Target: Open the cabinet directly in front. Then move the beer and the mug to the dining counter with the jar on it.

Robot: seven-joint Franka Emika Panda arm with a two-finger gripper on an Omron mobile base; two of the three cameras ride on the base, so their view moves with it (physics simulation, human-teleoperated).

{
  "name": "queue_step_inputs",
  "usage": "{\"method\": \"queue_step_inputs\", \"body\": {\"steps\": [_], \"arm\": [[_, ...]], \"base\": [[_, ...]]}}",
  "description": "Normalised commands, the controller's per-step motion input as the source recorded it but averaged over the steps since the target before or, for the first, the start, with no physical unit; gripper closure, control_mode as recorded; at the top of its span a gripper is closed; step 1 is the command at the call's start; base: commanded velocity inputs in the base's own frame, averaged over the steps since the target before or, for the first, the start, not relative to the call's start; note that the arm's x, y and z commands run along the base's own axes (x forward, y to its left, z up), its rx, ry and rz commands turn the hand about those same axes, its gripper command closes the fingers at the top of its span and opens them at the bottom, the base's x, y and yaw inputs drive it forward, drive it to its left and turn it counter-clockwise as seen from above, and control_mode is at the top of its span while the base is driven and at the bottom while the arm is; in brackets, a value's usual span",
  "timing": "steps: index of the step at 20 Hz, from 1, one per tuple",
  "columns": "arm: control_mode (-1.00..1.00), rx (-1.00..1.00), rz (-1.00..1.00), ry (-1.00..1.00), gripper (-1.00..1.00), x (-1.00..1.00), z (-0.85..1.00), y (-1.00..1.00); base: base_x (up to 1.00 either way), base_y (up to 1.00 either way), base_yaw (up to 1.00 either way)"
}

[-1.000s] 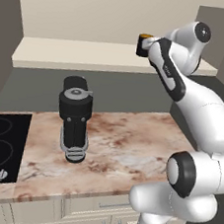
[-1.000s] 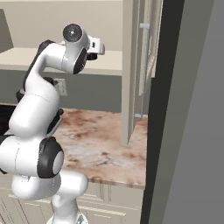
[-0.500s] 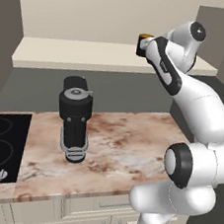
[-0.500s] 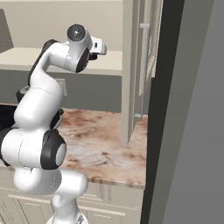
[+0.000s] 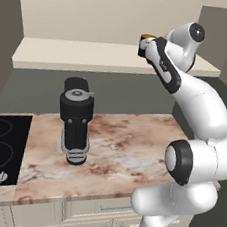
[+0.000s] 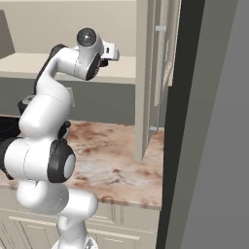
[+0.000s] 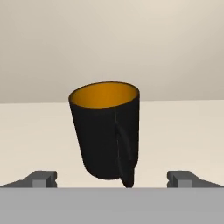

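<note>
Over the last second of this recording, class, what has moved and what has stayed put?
The arm's upper joints shifted slightly, the elbow swinging a little toward the open cabinet. The gripper remains open, with the mug upright on the shelf ahead of its fingertips and not gripped. The black appliance on the marbled counter and the cabinet door are unchanged.

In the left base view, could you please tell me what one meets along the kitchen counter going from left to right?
Black cooktop → dark coffee machine standing on the marbled counter → the robot's white arm, which reaches up to the mug on the cabinet shelf.
</note>
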Motion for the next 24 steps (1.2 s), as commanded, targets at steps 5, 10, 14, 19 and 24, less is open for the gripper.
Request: {"method": "queue_step_inputs", "body": {"steps": [5,10,14,19,24], "arm": [[-1.00,0.00,0.00,0.00,-1.00,0.43,0.00,0.00],[-1.00,0.00,0.00,0.00,-1.00,0.36,0.00,0.00],[-1.00,0.00,0.00,0.00,-1.00,0.26,0.00,0.00],[-1.00,0.00,0.00,0.00,-1.00,0.22,0.00,0.00],[-1.00,0.00,0.00,0.00,-1.00,0.07,0.00,0.00]], "base": [[0.00,0.00,0.00],[0.00,0.00,0.00],[0.00,0.00,0.00],[0.00,0.00,0.00],[0.00,0.00,0.00]]}}
